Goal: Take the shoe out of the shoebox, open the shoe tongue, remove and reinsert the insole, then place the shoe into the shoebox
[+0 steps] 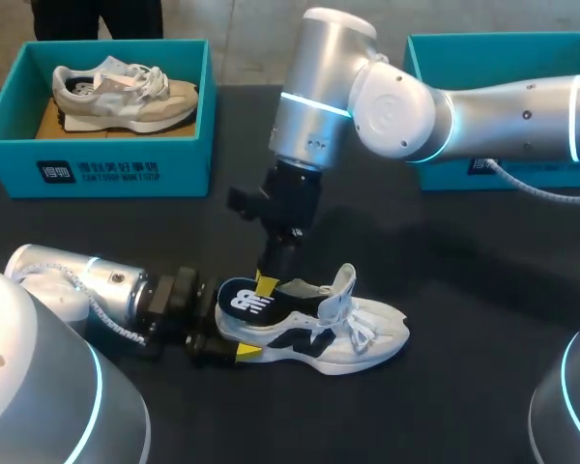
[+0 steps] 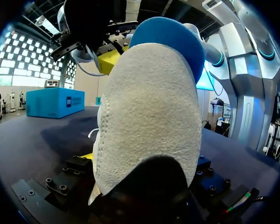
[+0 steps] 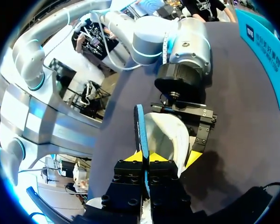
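Shoe on the table, insole gripped

The left fingers [image 1: 245, 353] clamp the heel of the black-and-white shoe [image 1: 319, 333], which stands on its sole on the table [image 1: 464, 290]. Coming down from above, the right fingers [image 3: 129, 158] are closed on the blue insole [image 3: 139, 126], which stands out of the heel opening.

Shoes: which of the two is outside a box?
The white and black shoe, standing on the table with the left end effector at its heel; the beige shoe lies inside the left teal box.

Robotics lab, robot arms [image 1: 483, 106] (dark table [image 1: 483, 290])
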You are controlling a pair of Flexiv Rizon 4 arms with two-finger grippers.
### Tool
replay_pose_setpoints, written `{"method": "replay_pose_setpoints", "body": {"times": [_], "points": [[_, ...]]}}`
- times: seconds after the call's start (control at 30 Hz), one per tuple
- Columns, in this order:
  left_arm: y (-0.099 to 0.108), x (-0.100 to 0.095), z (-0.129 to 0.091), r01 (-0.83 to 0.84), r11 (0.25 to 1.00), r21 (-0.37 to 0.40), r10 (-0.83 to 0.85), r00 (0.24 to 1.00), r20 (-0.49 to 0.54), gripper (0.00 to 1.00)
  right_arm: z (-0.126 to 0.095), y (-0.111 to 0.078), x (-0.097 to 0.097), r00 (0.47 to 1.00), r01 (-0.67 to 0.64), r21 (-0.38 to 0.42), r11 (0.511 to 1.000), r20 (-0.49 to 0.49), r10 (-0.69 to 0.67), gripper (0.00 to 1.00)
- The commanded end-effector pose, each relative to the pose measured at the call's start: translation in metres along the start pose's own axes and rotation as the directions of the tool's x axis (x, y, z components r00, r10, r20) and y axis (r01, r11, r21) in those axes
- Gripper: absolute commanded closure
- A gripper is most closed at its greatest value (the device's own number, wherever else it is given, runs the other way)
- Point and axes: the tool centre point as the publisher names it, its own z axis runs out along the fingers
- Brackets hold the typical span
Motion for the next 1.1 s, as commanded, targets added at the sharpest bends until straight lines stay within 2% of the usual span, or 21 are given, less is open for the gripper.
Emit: {"method": "replay_pose_setpoints", "body": {"times": [0.03,0.1,0.23,0.67,1.0,1.07,1.1], "points": [[0.002,0.000,0.001,0.001,1.000,-0.002,-0.001,1.000,0.002,1.00,0.002,0.000,0.001,1.000,0.007,-0.003,1.000,0.001,-0.007,0.87],[0.002,0.000,0.001,0.001,1.000,-0.002,-0.001,1.000,0.002,1.00,0.003,0.000,0.000,1.000,0.009,-0.005,1.000,-0.007,-0.009,0.78],[0.002,0.000,0.001,0.001,1.000,-0.002,-0.001,1.000,0.002,1.00,0.006,-0.001,0.000,0.999,0.019,-0.009,1.000,-0.026,-0.019,0.74],[0.002,0.000,0.001,0.001,1.000,-0.002,-0.001,1.000,0.002,1.00,0.014,-0.005,0.004,0.998,0.016,-0.018,1.000,-0.064,-0.018,0.77],[0.002,0.000,0.001,0.001,1.000,-0.002,-0.001,1.000,0.002,1.00,0.019,-0.012,0.009,0.997,0.015,-0.070,0.997,-0.068,-0.020,0.77],[0.002,0.000,0.001,0.001,1.000,-0.002,-0.001,1.000,0.002,1.00,0.021,-0.012,0.009,0.997,0.023,-0.084,0.996,-0.070,-0.029,0.78],[0.002,0.000,0.001,0.001,1.000,-0.002,-0.001,1.000,0.002,1.00,0.022,-0.012,0.009,0.997,0.029,-0.093,0.995,-0.071,-0.036,0.82]]}}
